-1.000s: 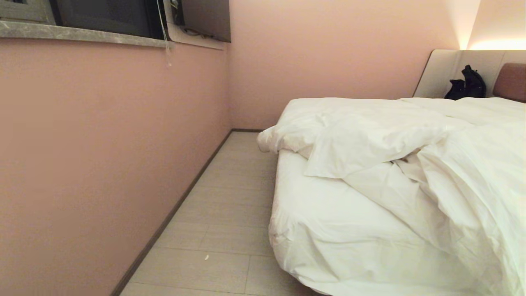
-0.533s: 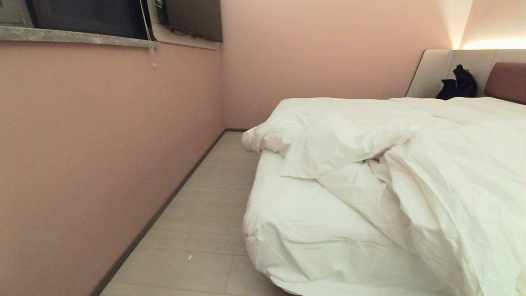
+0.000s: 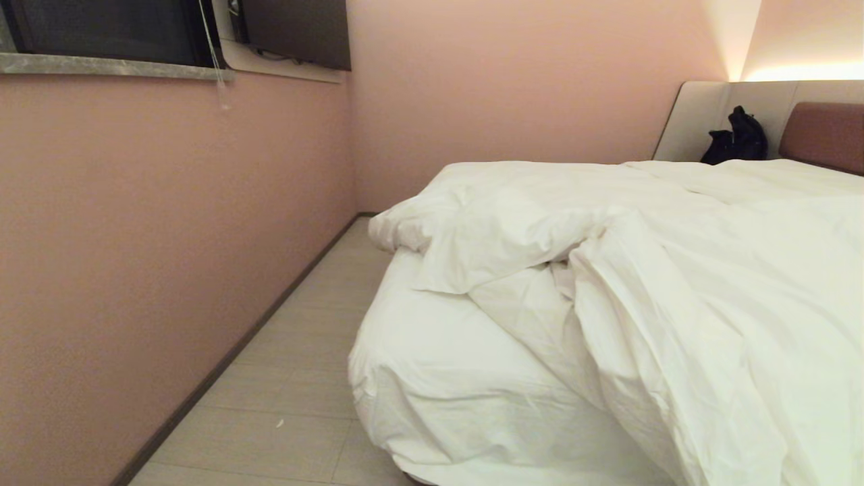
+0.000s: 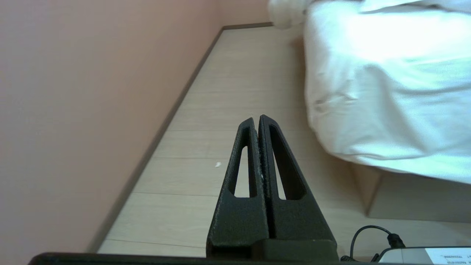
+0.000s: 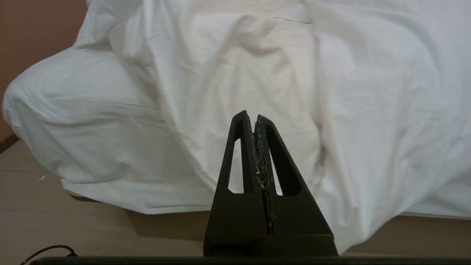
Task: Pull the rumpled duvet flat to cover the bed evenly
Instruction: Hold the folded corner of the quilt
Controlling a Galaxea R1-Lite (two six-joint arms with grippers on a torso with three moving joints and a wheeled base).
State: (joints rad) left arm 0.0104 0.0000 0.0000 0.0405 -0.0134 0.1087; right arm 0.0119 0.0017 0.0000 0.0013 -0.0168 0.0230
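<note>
Lying bunched across the bed [image 3: 432, 378], the duvet [image 3: 709, 270] is heaped toward the right side of the head view, thick and wrinkled, with one folded flap [image 3: 499, 250] turned back on itself and a lumpy corner [image 3: 395, 229] overhanging the bed's left edge above the floor [image 3: 290, 378]. The near left corner of the mattress shows bare under its white sheet [image 3: 439, 364], while the duvet drapes down over the foot of the bed farther right. At the head end a brown padded headboard [image 3: 823, 135] with a pale side panel [image 3: 695, 115] stands against the pink wall [image 3: 169, 236], and a dark object [image 3: 736, 138] sits in front of the panel; what it is cannot be told. A narrow strip of pale plank floor runs between the wall and the bed's left side. Neither arm shows in the head view. In the left wrist view the left gripper [image 4: 256, 119] has its fingers pressed together, holding nothing, pointing along the floor strip beside the mattress corner. In the right wrist view the right gripper [image 5: 249, 116] is likewise pressed together and empty, aimed at the duvet where it hangs over the foot of the bed, apart from the fabric
</note>
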